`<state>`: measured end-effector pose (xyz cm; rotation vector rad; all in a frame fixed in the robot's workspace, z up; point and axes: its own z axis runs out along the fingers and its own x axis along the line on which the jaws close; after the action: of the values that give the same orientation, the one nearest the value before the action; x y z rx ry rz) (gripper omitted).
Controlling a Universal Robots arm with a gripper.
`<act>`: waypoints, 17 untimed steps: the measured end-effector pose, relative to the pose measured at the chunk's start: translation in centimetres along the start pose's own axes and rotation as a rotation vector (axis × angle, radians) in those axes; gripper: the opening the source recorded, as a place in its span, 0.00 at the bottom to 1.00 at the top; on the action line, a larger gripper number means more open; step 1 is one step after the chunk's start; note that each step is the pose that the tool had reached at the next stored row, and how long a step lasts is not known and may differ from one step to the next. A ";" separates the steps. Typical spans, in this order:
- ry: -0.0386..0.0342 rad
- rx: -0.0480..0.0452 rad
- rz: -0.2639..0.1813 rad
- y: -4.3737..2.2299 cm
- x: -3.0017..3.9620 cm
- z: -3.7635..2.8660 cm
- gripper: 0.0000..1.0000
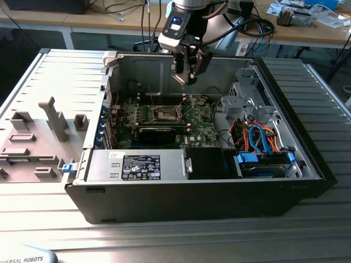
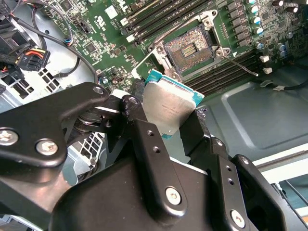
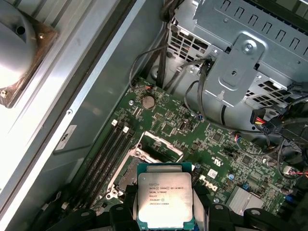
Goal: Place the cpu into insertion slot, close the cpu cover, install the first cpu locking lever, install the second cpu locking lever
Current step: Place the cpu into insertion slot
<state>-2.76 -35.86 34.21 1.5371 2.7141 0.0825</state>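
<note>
My gripper hangs above the open computer case, shut on the cpu, a silver-topped square chip held by its edges between the black fingers. In the first wrist view the cpu shows its printed metal top, with the gripper around it. Below it on the green motherboard lies the insertion slot, dark-centred and uncovered. That slot sits under and slightly to the exterior view's left of the gripper. The cpu cover stands raised beside the socket. Two thin levers rise near the slot.
A long black card lies in front of the slot. The grey power supply fills the case's front left. A metal drive cage and coloured cables are at the exterior view's right. Memory slots flank the socket.
</note>
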 end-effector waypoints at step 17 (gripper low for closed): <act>-0.0014 0.0005 0.007 0.00 0.00 0.00 0.54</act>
<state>-2.76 -35.86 34.21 1.5468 2.7078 0.0809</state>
